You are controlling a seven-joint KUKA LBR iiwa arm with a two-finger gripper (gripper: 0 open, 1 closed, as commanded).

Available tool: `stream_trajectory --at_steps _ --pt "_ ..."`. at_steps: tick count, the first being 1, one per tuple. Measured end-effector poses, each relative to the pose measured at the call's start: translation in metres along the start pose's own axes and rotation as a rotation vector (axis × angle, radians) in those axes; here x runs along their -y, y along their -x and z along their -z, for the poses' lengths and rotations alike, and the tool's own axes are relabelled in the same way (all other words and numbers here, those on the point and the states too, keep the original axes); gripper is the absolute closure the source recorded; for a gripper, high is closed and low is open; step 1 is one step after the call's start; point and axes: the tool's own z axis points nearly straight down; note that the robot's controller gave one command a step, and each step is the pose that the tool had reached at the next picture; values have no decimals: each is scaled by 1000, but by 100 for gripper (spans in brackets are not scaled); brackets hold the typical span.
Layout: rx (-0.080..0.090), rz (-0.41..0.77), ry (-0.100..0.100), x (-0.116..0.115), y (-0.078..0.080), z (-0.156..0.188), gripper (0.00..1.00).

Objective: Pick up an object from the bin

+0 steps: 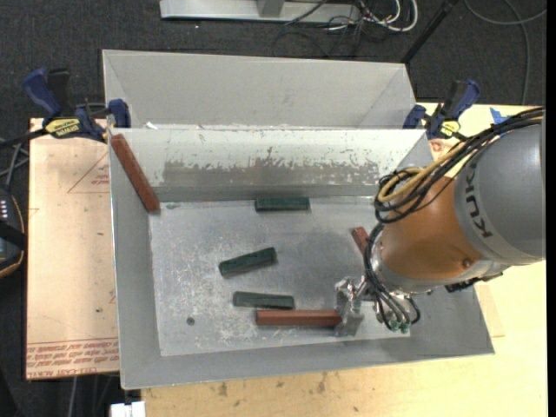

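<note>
Closest up, the robot's arm (434, 233) reaches in from the right, its gripper (350, 309) low at the right end of a red-brown bar (295, 318) near the front of the grey bin (261, 94); whether it is clenched or released cannot be told. Just behind lies a dark green bar (263, 301), a tilted green bar (248, 262) mid-floor, a third green bar (282, 204) at the back wall. Outside, dark carpet (69, 16) and cables (382, 3)

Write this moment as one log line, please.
arm: low, front right of bin | nearest: right end of red-brown bar | grasp: unclear
</note>
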Motion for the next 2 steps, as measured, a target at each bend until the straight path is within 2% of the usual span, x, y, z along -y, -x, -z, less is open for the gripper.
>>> stream_trajectory --at_steps 1,2 --pt "-8 11 0 -5 -2 49 100" --pt "-2 52 0 -2 15 115 100"
